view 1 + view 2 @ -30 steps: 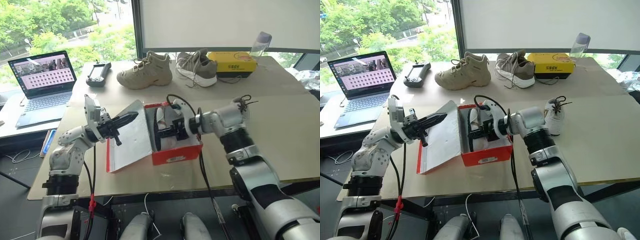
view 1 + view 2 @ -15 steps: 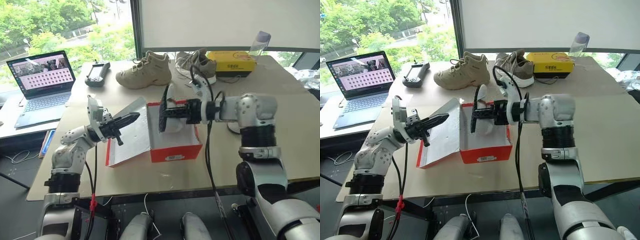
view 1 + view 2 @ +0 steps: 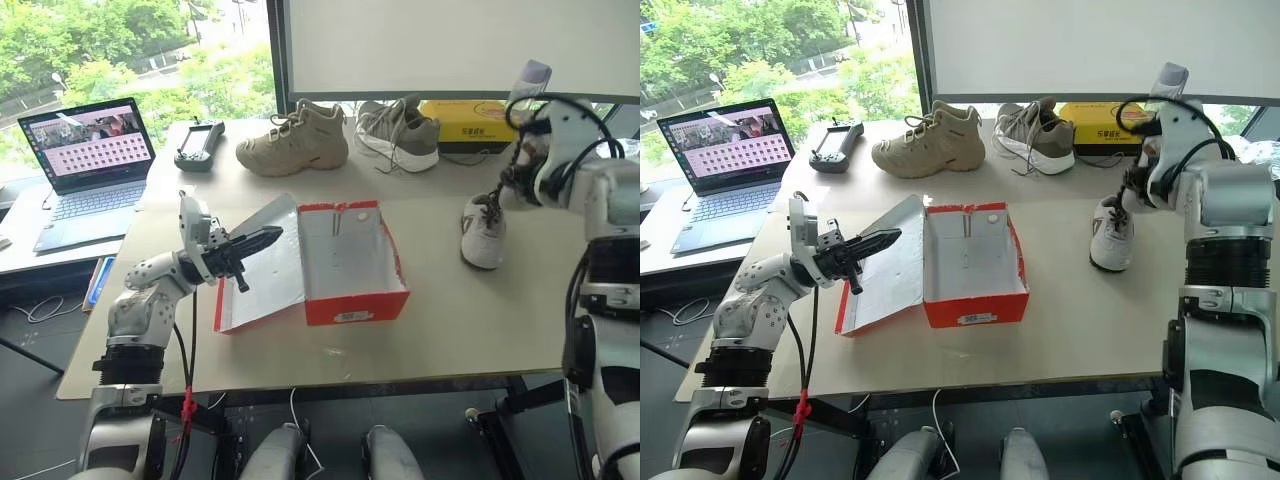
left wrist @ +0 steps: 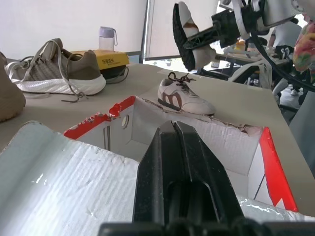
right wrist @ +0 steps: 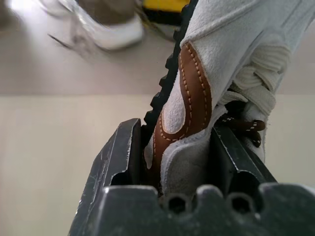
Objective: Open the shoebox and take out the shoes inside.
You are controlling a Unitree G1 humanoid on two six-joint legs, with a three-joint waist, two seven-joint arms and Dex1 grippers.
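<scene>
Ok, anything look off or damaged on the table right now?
Only the shoebox: the red rim looks ragged and torn along its top edges. Three shoes stand upright on the table; nothing spilled.

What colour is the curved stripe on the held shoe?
Brown with pale stitching on the held shoe, clearest in the right wrist view.

held shoe (image 5: 206,93): toe end cut off by the frame edge.
grey sneaker (image 5: 106,24): blurred, partly out of frame.
shoebox (image 4: 197,132): floor hidden behind left gripper (image 4: 179,162).

Head pair overlooks the table (image 3: 440,320); wrist cameras share one held shoe (image 5: 197,93), only the right one close.
</scene>
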